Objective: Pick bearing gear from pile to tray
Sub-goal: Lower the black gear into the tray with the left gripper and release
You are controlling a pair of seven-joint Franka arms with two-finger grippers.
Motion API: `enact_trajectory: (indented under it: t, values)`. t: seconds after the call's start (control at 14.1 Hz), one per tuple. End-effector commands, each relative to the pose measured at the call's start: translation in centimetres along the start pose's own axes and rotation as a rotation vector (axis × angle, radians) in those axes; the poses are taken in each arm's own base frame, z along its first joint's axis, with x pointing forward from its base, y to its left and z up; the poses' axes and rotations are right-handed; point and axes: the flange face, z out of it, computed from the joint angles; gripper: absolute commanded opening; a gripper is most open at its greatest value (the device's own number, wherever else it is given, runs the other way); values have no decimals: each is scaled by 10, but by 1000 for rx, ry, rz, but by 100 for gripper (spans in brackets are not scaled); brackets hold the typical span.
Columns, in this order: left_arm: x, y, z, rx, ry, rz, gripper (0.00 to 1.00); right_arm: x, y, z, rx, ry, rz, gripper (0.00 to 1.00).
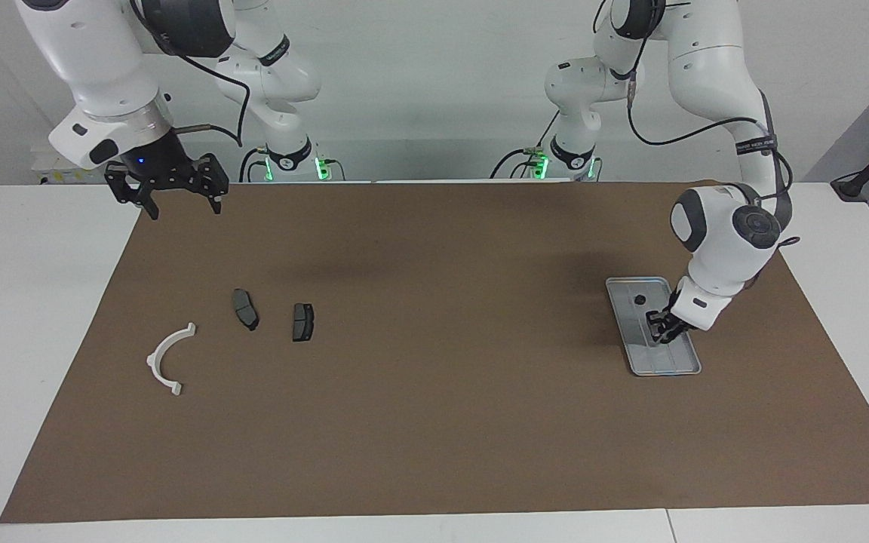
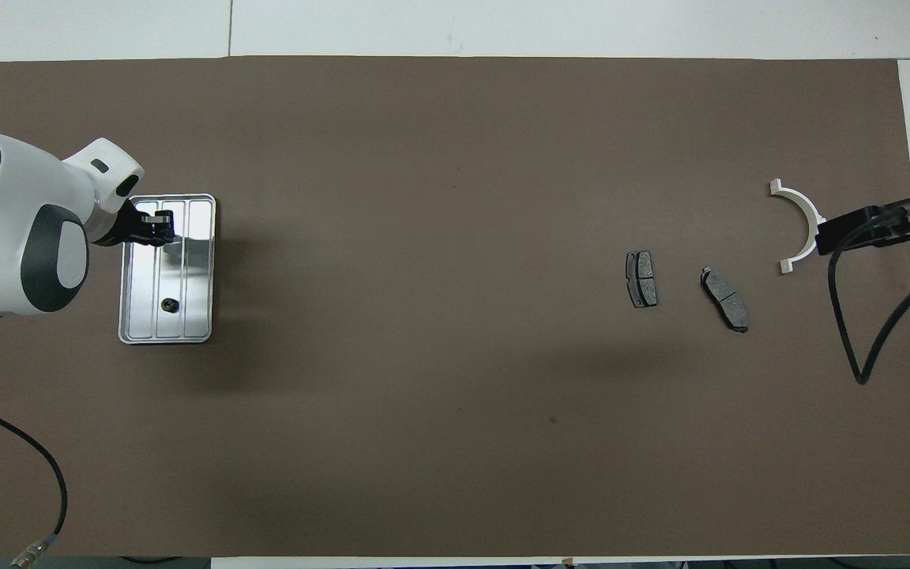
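The silver ribbed tray (image 1: 670, 359) lies at the left arm's end of the mat; it also shows in the overhead view (image 2: 196, 261). One small black round piece (image 1: 639, 299) lies in the tray, at its end nearer the robots (image 2: 170, 304). My left gripper (image 1: 660, 330) is low in the tray, over its other end (image 2: 159, 227). The pile is at the right arm's end: a white curved bracket (image 1: 155, 356) (image 2: 812, 212) and two dark brake-pad plates (image 1: 245, 308) (image 1: 302, 322). My right gripper (image 1: 184, 205) is open, raised and empty over the mat's edge, and waits.
The brown mat (image 1: 434, 422) covers most of the white table. The two plates also show in the overhead view (image 2: 641, 279) (image 2: 725, 299). A black cable (image 2: 850, 316) of the right arm hangs over the mat's edge near the bracket.
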Motion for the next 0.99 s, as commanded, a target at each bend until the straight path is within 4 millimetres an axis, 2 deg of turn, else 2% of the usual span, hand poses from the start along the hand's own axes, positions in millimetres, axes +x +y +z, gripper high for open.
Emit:
enact_trajectory:
  t: [0.0,0.28,0.35,0.43,0.5,0.57,0.64,0.78,0.92]
  values:
    - [-7,2,21,-5,6,23,0,2,0,5,22,26,22,100]
    - [-10,3,25,-7,5,21,1,2,-1,8,24,15,21,100]
    - [-11,2,25,-7,5,19,4,2,-1,7,24,16,21,100]
    - [-12,3,26,-7,5,19,50,2,-1,6,23,19,22,100]
    - [-11,3,23,-6,-3,24,99,3,-3,4,23,23,19,100]
    - [-9,3,17,-5,-9,21,100,3,-4,4,23,24,16,100]
    - [-5,1,-2,0,-14,21,100,3,-4,4,23,24,17,100]
    - [-5,-1,-58,11,-26,16,100,4,-4,4,25,29,17,100]
    - [-21,0,-110,25,-45,16,100,6,-6,5,26,31,28,100]
